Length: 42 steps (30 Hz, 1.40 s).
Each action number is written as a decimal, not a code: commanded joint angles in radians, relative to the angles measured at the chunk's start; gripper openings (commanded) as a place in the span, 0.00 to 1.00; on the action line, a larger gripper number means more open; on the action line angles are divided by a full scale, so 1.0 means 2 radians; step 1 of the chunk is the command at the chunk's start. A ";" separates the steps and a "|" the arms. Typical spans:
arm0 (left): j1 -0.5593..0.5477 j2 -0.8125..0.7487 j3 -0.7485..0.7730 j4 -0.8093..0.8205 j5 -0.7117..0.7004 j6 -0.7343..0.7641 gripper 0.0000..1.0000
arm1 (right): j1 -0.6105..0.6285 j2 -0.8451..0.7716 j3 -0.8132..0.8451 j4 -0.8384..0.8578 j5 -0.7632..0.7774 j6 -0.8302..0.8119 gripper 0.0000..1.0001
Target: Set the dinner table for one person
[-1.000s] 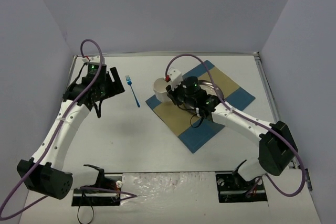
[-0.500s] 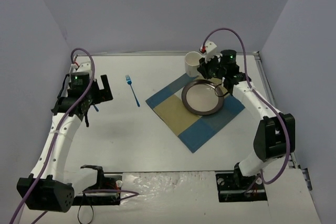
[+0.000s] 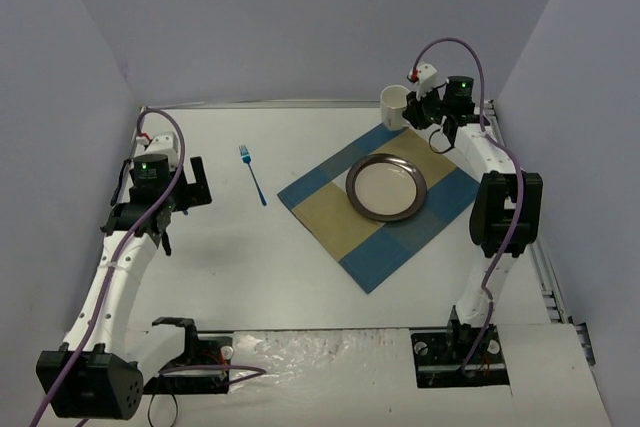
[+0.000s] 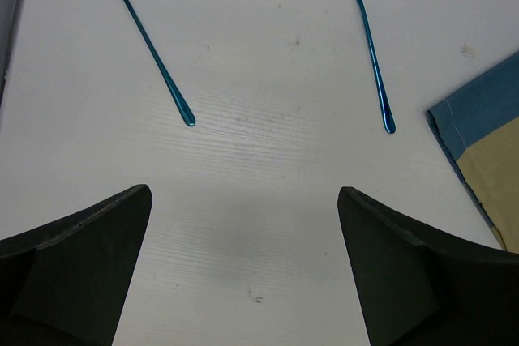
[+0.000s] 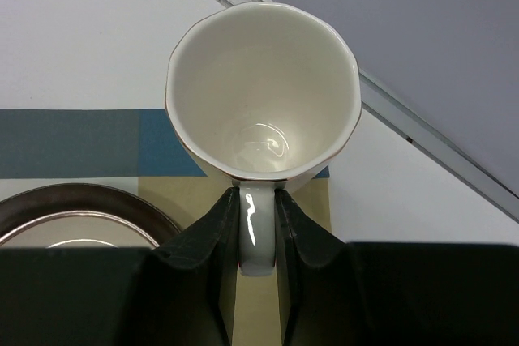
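The white dinner table bears a blue-and-tan placemat with a dark-rimmed plate on it. My right gripper is shut on the handle of a cream cup and holds it upright over the mat's far corner. In the right wrist view the fingers pinch the handle of the cup. A blue fork lies left of the mat. My left gripper is open and empty. In the left wrist view it hovers short of the fork and a blue spoon.
Lavender-grey walls close in the table on three sides; the back wall's metal rail runs just beyond the cup. The plate's rim and the placemat lie below the cup. The mat's corner shows at the right of the left wrist view.
My right arm has carried the cup from the mat's left edge to its far right corner, uncovering the plate. My left arm has drawn back to the left.
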 commanded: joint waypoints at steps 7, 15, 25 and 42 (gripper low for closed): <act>0.004 -0.010 0.000 0.042 -0.029 0.015 0.97 | -0.020 0.043 0.092 0.068 -0.043 -0.034 0.00; 0.003 -0.002 -0.001 0.042 -0.028 0.019 0.97 | -0.029 0.071 0.097 0.074 -0.050 -0.043 0.00; 0.004 0.008 -0.002 0.043 -0.025 0.021 0.97 | -0.036 0.090 0.096 0.101 -0.072 -0.039 0.00; 0.004 0.021 0.000 0.042 -0.021 0.022 0.97 | -0.044 0.110 0.067 0.143 -0.087 -0.035 0.02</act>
